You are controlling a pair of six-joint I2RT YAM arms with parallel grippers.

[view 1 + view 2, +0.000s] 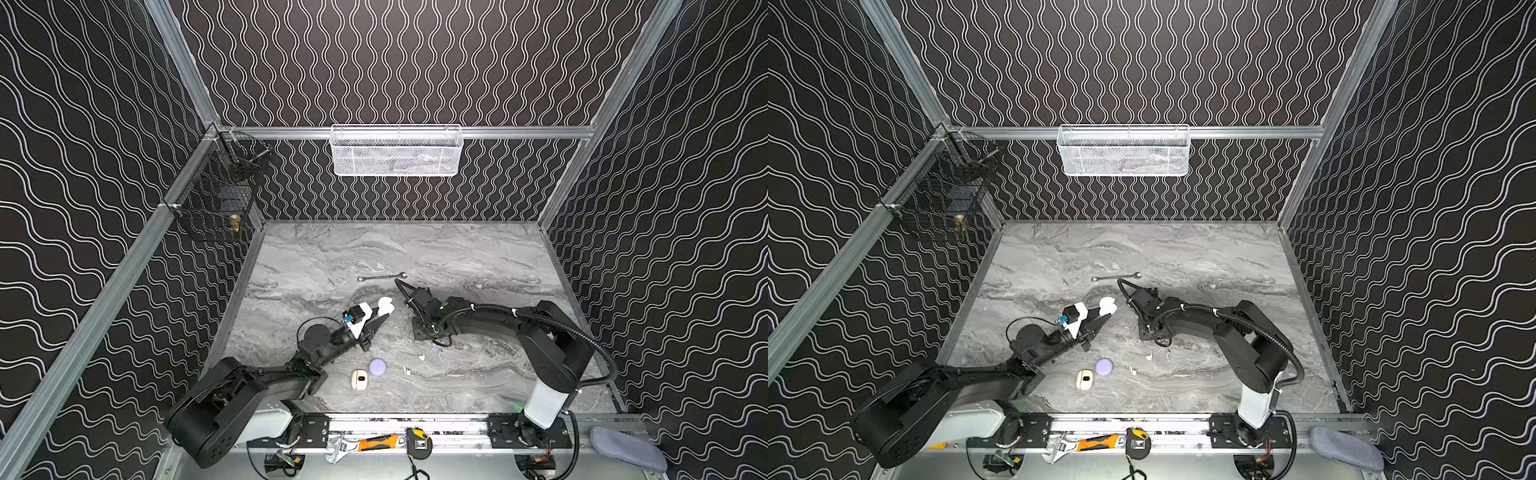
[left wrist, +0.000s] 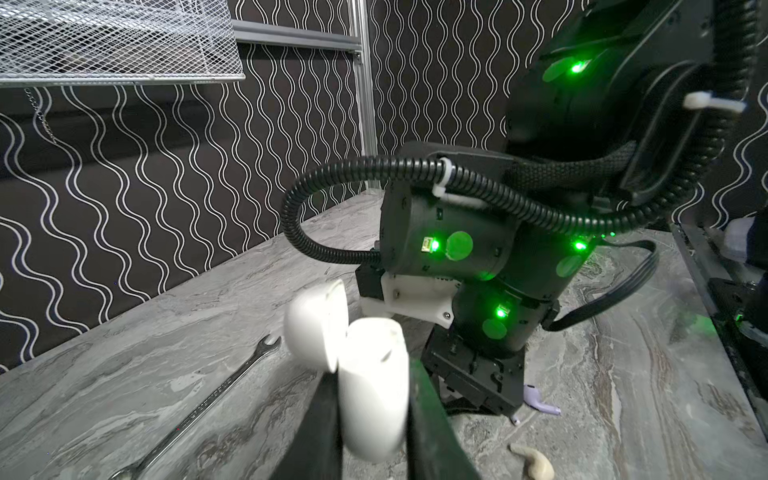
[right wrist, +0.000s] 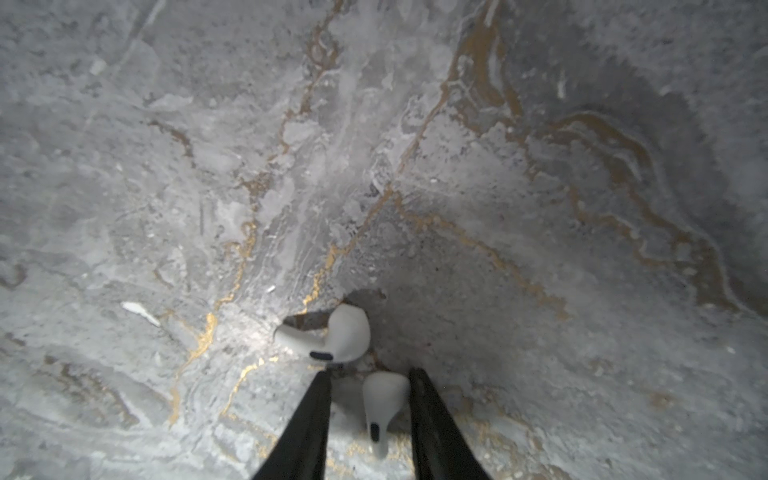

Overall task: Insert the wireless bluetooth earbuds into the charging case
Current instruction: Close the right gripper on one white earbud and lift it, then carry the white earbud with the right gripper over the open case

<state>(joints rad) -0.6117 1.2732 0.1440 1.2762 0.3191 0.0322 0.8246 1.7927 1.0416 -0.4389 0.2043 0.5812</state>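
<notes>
My left gripper (image 2: pixel 372 370) clamps the white charging case (image 2: pixel 370 399), lifted with its lid flipped open, seemingly ready to receive. My right gripper (image 3: pixel 370 371) stands open at the table (image 3: pixel 166 166), straddling one white earbud (image 3: pixel 384 399) to pick it. A second white earbud (image 3: pixel 347 332) lies just beyond. I count three cases: this white one, a lavender case (image 1: pixel 377 367) and a cream case (image 1: pixel 359 379). Two cream earbuds (image 2: pixel 534 461) and at least one lavender earbud (image 2: pixel 540 403) lie nearby.

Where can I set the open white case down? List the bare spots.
Bare: the grey marbled tabletop between the slim steel wrench and the back wall, also the far right corner. Crowded: near middle, around the round lavender case, cream case and loose earbuds.
</notes>
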